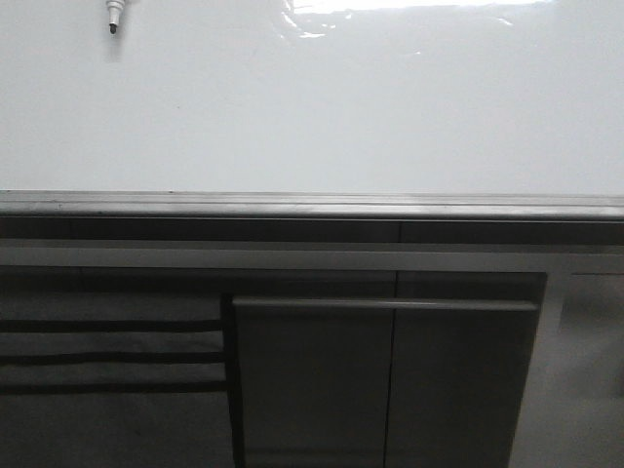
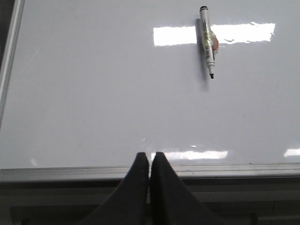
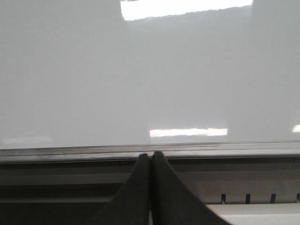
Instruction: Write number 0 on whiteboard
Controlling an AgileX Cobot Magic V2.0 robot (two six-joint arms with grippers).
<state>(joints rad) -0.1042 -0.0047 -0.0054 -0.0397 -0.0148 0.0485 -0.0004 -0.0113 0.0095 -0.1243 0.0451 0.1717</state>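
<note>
The whiteboard point(image 1: 322, 107) is a large glossy white board with a grey metal lower edge; it also shows in the left wrist view point(image 2: 93, 93) and the right wrist view point(image 3: 150, 84). No number 0 shows on it. A white marker with a black tip point(image 2: 207, 41) lies on the board, its tip also at the top left of the front view point(image 1: 114, 18). My left gripper point(image 2: 150, 157) is shut and empty at the board's lower edge, well short of the marker. My right gripper point(image 3: 150, 156) is shut and empty at the lower edge too.
A grey metal rail point(image 1: 312, 205) runs along the board's lower edge. Dark grey cabinet fronts point(image 1: 390, 380) lie below it. The board's left frame edge point(image 2: 11, 51) shows in the left wrist view. Bright glare patches point(image 1: 409, 8) sit on the board.
</note>
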